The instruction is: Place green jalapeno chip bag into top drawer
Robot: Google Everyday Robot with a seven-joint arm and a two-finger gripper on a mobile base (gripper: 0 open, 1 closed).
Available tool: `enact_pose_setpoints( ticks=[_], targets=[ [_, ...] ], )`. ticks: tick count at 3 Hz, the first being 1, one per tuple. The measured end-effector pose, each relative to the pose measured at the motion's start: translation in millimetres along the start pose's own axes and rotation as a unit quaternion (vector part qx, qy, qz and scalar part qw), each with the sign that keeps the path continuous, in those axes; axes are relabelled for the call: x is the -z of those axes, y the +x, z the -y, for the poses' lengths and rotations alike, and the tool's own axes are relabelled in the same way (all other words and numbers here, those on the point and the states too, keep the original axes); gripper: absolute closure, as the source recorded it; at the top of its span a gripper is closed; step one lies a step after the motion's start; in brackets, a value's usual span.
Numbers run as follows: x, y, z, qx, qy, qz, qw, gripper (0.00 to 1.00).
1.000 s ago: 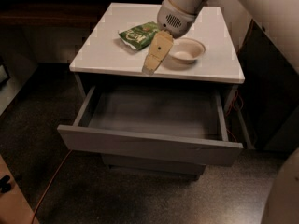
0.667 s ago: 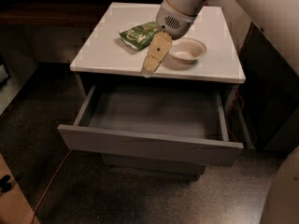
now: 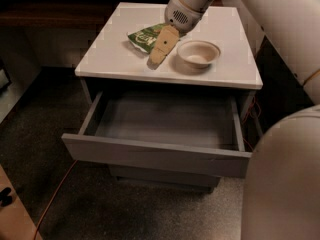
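The green jalapeno chip bag (image 3: 144, 36) lies flat on the white cabinet top (image 3: 120, 54), left of centre. My gripper (image 3: 160, 48) hangs from the arm at the top of the view. It sits over the bag's right edge, between the bag and the bowl, pointing down and to the left, and it hides the bag's right part. The top drawer (image 3: 155, 155) is pulled out wide, and its grey inside (image 3: 165, 116) holds nothing that I can see.
A beige round bowl (image 3: 198, 53) stands on the cabinet top just right of the gripper. My white arm (image 3: 285, 29) and body fill the right side. An orange cable (image 3: 55, 194) runs across the dark floor at the lower left.
The gripper has shifted slightly back and left, closer over the chip bag. The bag, bowl and drawer have not moved.
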State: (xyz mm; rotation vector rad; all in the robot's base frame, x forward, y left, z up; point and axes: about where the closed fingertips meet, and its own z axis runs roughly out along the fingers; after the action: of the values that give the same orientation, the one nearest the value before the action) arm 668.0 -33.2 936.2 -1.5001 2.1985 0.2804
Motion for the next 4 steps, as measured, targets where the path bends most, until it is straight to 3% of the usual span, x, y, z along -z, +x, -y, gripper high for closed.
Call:
enact_pose_setpoints(
  ticks=[2, 4],
  targets=[
    [-32.7, -28.3, 71.4, 0.005, 0.043, 0.039, 0.9983, 0.0],
    [-73.8, -27.0, 134.4, -0.04, 0.072, 0.075, 0.9938, 0.0]
  ],
)
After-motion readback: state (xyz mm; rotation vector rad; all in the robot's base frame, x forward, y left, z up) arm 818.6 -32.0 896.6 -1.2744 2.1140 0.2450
